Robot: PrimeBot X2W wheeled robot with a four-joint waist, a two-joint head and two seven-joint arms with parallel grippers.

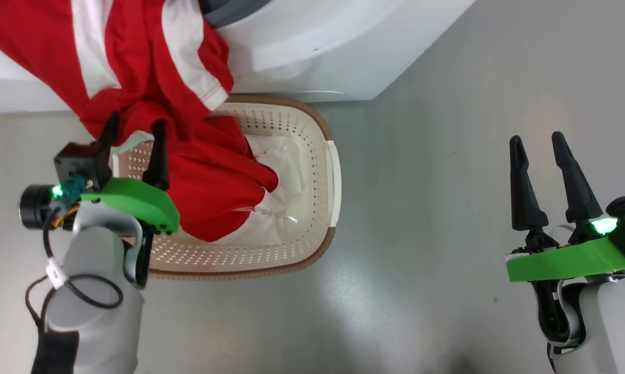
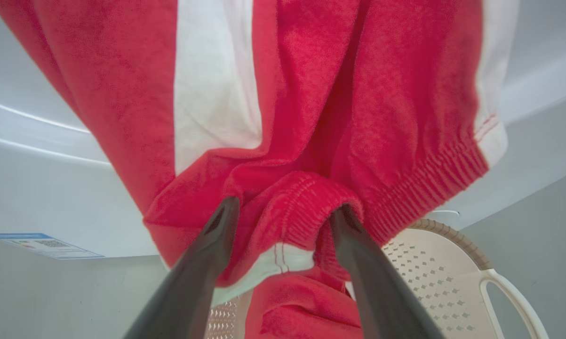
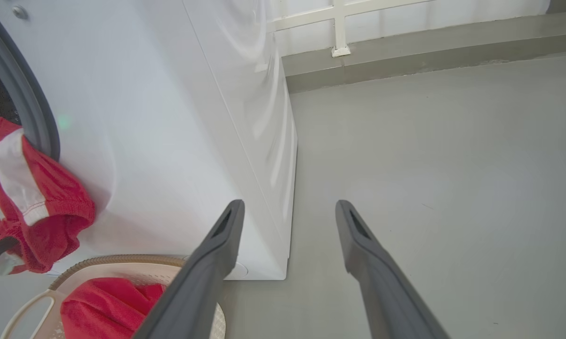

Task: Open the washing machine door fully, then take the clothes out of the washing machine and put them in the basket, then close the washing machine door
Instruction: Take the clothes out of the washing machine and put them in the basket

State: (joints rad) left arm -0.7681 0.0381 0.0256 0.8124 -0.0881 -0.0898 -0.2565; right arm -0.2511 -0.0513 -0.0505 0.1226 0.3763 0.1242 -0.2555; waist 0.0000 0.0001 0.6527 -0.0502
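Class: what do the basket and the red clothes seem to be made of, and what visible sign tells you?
Basket: probably cream moulded plastic, smooth, slightly glossy; even rows of punched holes. Its brown rim looks woven, possibly imitation. Clothes: soft matte knit fabric; fuzzy surface, loose folds, gathered elastic hem.

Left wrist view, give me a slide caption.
Open left gripper around bunched red-and-white clothes hanging over the basket.

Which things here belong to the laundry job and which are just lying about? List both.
Part of the job:
clothes, hanging out of the washing machine and down into the basket
left gripper, open, with the fabric between its fingers

Just lying about:
right gripper, open over the bare floor
white rail by the wall
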